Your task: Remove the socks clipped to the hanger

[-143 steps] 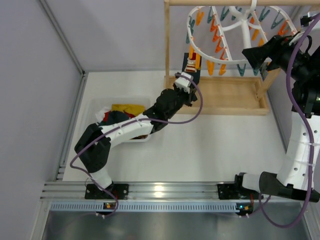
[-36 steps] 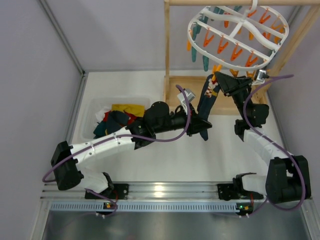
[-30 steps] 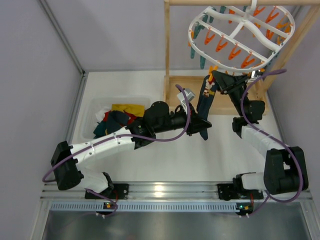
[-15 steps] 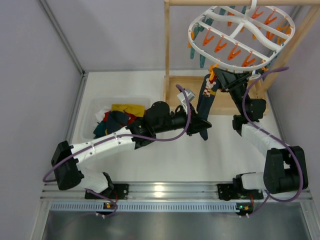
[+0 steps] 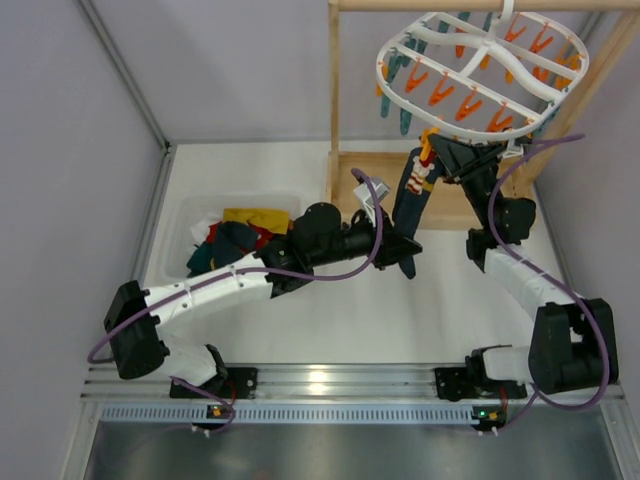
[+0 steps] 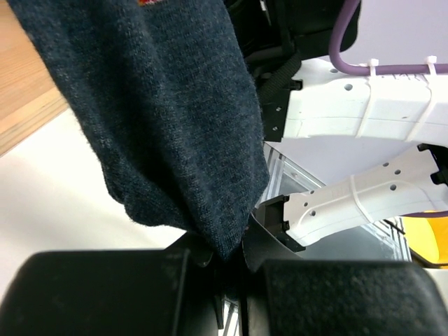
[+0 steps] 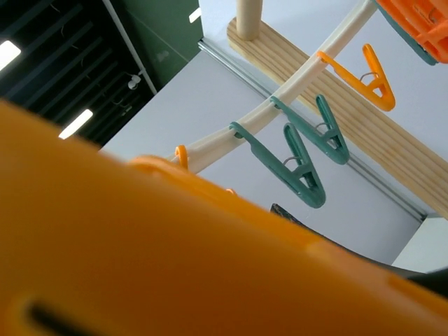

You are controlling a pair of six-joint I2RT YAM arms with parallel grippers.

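Navy sock [image 5: 410,205] hangs from an orange clip [image 5: 427,140] at 7 o'clock on the hanger [image 5: 381,66] rim, above the desk [image 5: 300,320]. The left claw [image 5: 408,262] is clenched on the sock's lower end at 6 o'clock. The right claw [image 5: 432,150] meets the clip from 4 o'clock; its grip cannot be told. No other clipped sock shows, so this release is probably the last step.

No word, label, brand mark, number or sign can be read in any view, neither on the sock [image 6: 161,119], the hanger [image 5: 405,48], the clips [image 7: 306,171] nor the arms [image 5: 215,288].
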